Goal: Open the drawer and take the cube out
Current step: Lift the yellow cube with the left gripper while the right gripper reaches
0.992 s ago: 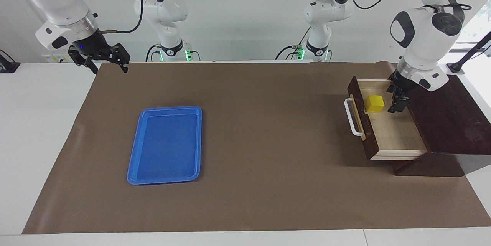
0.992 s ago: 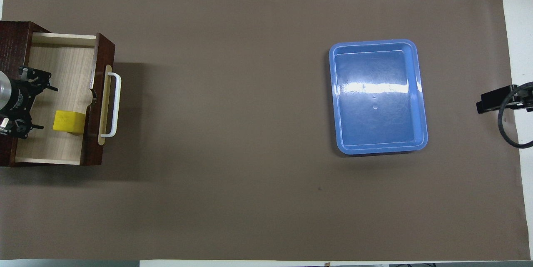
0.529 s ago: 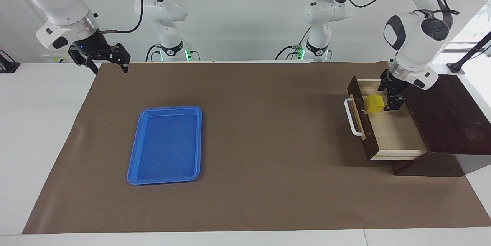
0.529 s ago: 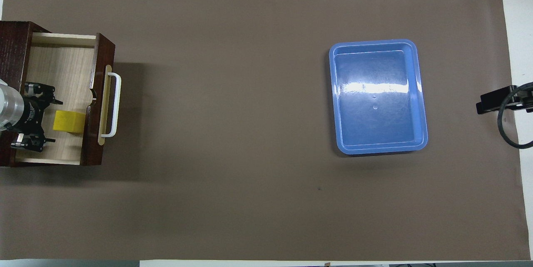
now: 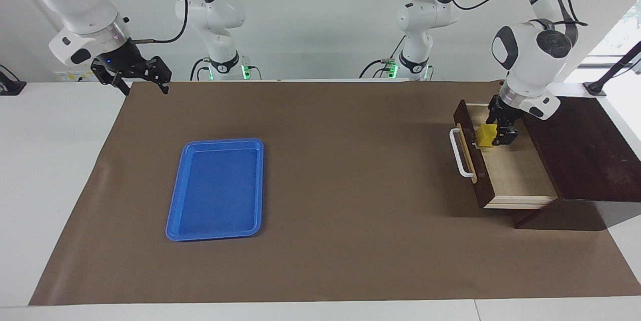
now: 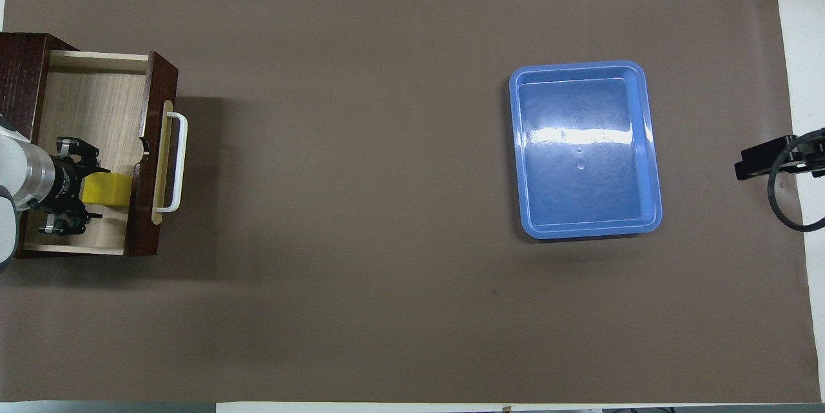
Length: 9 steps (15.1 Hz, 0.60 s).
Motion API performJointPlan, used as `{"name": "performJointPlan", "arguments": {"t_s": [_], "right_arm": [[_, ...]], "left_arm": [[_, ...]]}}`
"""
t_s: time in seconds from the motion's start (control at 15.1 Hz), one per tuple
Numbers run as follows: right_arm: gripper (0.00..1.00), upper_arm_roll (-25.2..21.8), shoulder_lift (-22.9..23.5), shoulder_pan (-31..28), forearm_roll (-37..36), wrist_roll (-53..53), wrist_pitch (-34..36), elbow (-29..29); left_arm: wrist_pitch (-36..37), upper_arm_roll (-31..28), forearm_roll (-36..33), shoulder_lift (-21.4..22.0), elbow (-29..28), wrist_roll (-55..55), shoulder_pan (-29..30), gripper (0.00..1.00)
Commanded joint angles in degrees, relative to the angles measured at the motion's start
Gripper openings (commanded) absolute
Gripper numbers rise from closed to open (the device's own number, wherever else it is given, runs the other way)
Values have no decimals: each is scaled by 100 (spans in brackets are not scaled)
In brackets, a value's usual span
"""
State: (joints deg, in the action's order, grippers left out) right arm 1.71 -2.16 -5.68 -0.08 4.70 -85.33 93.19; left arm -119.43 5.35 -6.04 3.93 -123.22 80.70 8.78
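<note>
- The drawer [image 5: 506,161] stands pulled out of its dark wooden box [image 5: 581,145] at the left arm's end of the table, its white handle [image 5: 459,153] facing the blue tray [image 5: 216,188].
- The cube [image 5: 486,135] sits on the drawer's pale floor, close against the inside of the drawer front and in the half of the drawer nearer to the robots.
- The left gripper [image 5: 502,128] reaches down into the drawer with its fingers spread. The cube lies just beside it toward the drawer front, partly between the fingers; whether a finger touches it cannot be told.
- The left arm is plainly the one to take the cube: its fingers are already on either side of it and need only close.
- The right gripper [image 5: 141,82] waits open above the table's edge at the right arm's end, well apart from the tray.
</note>
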Motion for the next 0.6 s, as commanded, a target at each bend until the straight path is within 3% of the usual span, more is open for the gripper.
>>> {"name": "performJointPlan", "arguments": {"t_s": [0.0,0.2,0.33,0.4,0.53], "right_arm": [[100,49,-153,-30,-19,-65,8,225],[100,111,-205,153,-36,-1073,-10,322],[100,111,-258,286,-36,-1322,-27,436],[100,119,-328,312,-19,-1636,-80,558],[100,154,-425,330,25,-2191,-159,769]], "left_arm": [[-107,1,85,135,-62,60,80,0],[242,1,181,-180,647,112,36,0],[1084,44,226,-453,1612,121,-17,0],[1845,71,348,-628,2453,130,-78,0],[2090,71,463,-648,2768,417,-410,0]]}}
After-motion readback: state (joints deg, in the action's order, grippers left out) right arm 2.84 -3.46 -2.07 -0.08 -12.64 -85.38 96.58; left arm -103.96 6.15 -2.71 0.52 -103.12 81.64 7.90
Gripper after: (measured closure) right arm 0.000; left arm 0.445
